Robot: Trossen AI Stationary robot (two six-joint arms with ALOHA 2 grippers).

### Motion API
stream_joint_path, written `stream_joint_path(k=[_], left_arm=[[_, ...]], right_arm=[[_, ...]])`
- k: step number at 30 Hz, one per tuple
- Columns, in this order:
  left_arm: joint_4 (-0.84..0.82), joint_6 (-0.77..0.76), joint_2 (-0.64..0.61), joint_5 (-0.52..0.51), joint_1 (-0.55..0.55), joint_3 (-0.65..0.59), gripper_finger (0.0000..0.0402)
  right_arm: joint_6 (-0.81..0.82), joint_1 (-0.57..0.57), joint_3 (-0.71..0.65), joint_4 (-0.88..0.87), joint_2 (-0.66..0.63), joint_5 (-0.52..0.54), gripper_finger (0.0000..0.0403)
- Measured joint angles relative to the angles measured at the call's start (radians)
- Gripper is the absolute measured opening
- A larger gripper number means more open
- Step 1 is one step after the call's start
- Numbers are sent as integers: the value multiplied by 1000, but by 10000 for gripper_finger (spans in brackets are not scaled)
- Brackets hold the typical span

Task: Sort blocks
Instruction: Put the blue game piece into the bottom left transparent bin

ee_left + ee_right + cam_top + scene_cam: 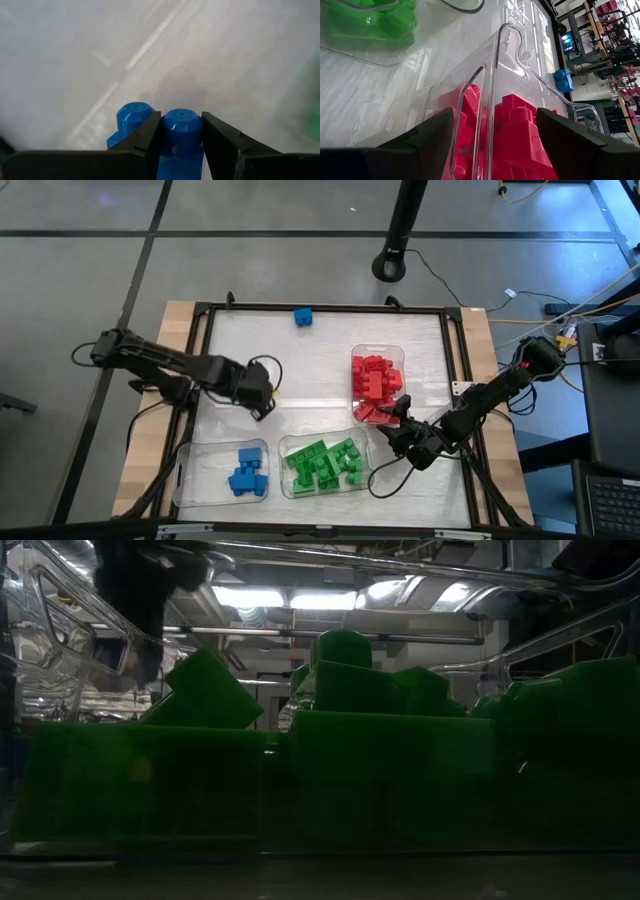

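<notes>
My left gripper (265, 402) hangs over the table's left middle, shut on a blue block (170, 135); from above the gripper hides the block. My right gripper (395, 412) stands open at the near end of the tray of red blocks (376, 380), with the tray's clear wall (487, 100) between its fingers. A lone blue block (302, 316) lies by the far edge. More blue blocks (247, 473) and green blocks (325, 463) fill two trays at the near edge. My left gripper pinches one round stud (181, 127) on the blue block's top between its two fingers, coming steeply from above. The block's second stud (134, 116) stands outside one finger. The block hangs in the fingers, clear of the table.
The green tray (320, 770) fills the low view, with a dark arm (130, 600) at its upper left. Bare white table (320, 360) lies between the far blue block and the trays. A black frame (450, 340) rims the table.
</notes>
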Motion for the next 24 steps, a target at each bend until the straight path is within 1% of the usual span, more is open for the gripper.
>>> stream_joint_path(k=[7, 14, 18, 24], left_arm=[[47, -148, 0, 0, -220, 56, 113], [165, -263, 0, 0, -412, 62, 114], [212, -309, 4, -1, -486, 59, 115], [240, -300, 42, -24, -523, 59, 116]], right_arm=[[1, 0, 0, 0, 0, 0, 282], [2, 0, 0, 1, 0, 0, 282], [2, 1, 0, 2, 0, -1, 282], [4, 1, 0, 3, 0, -17, 282]])
